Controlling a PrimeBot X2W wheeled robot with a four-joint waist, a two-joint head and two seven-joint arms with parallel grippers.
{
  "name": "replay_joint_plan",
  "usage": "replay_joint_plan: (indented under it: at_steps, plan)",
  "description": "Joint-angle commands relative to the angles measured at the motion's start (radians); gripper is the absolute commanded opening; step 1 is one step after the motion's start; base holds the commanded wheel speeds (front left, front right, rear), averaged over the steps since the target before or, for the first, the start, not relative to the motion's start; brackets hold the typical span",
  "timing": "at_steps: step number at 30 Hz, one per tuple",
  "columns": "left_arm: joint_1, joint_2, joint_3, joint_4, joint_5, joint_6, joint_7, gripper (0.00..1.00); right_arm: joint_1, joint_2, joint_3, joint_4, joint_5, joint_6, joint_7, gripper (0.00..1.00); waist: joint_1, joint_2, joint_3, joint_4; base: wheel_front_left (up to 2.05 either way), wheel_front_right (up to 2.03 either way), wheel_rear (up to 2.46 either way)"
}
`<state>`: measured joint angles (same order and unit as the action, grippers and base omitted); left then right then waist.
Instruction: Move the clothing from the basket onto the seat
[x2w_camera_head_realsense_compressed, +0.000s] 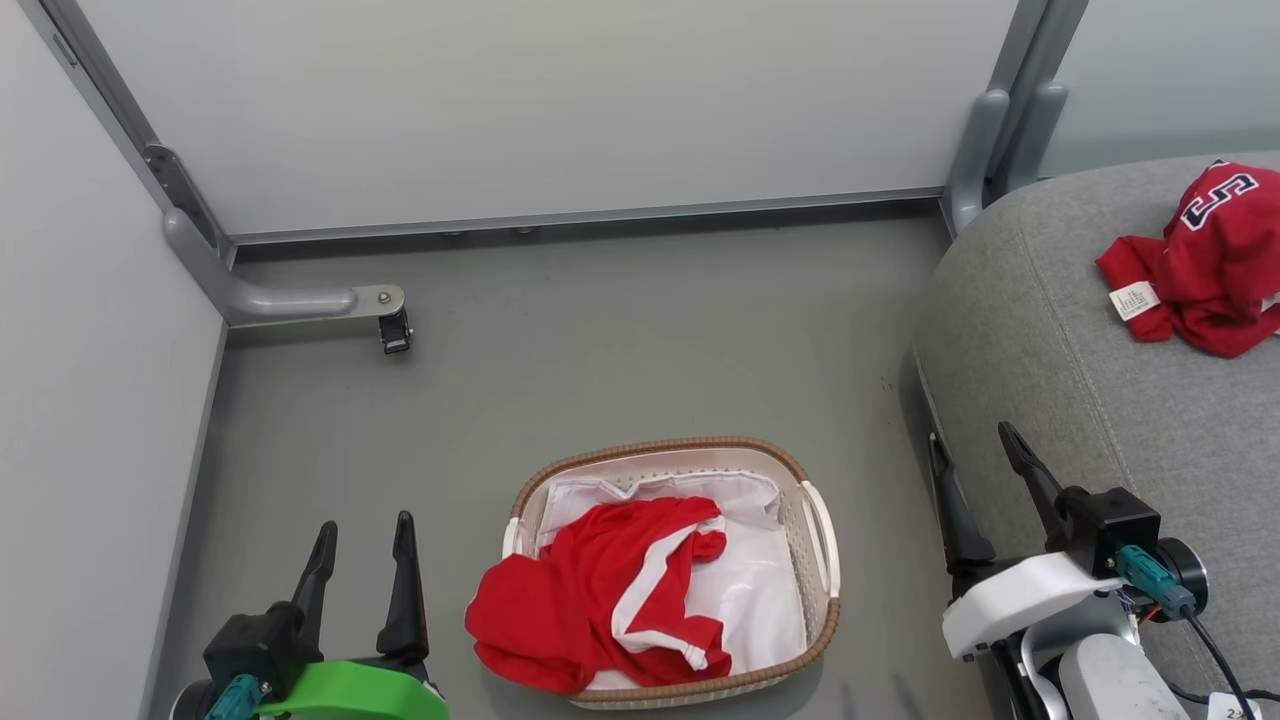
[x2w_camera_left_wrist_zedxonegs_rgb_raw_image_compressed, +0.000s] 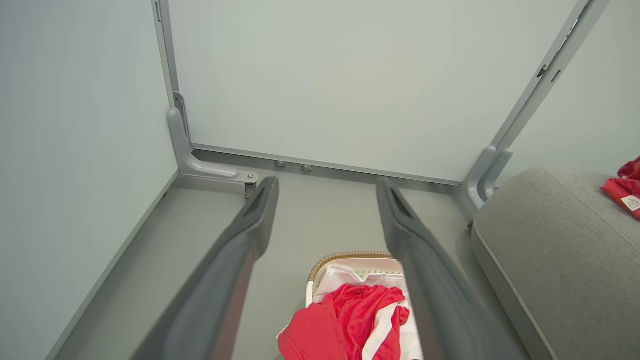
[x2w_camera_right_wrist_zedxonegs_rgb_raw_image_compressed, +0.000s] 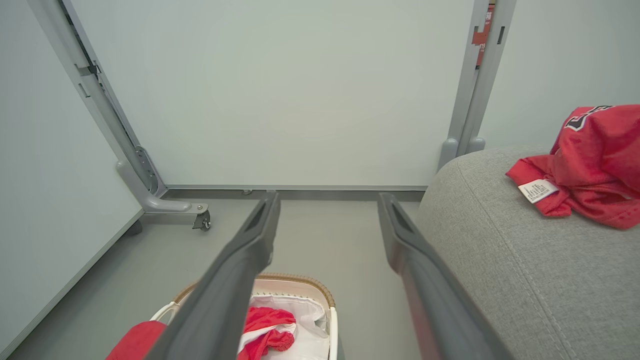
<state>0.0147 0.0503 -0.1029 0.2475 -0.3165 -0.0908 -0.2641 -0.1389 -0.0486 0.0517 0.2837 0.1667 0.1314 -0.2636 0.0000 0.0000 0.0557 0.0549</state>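
Note:
The red shorts with white side stripes lie crumpled in the cream basket, spilling over its left rim onto a white sheet lining. The red jersey with navy letters rests on the grey seat at the right. My left gripper stands open at the lower left, left of the basket, with nothing between its fingers. My right gripper is open at the lower right, by the seat's left edge. The shorts show between the left fingers, and the jersey lies right of the right fingers.
Pale partition walls close the back and left. A grey metal foot with a caster juts onto the floor at the back left, and a grey post stands at the back right beside the seat. Grey floor lies between basket and wall.

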Motion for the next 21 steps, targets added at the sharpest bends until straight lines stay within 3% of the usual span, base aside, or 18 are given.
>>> replay_joint_plan:
  at_steps: [1,21]
  plan:
    - [0.002,0.0,-0.001,0.001,-0.007,0.001,-0.001,1.0,0.004,-0.004,-0.001,0.003,0.004,-0.001,-0.002,1.0,0.0,0.0,0.001,0.0,0.0,0.0,0.0]
    - [-0.032,0.0,-0.017,0.0,0.012,-0.002,-0.001,1.0,-0.022,-0.004,-0.011,-0.006,-0.002,-0.001,-0.002,1.0,0.0,0.0,0.039,-0.009,0.0,0.0,0.0]
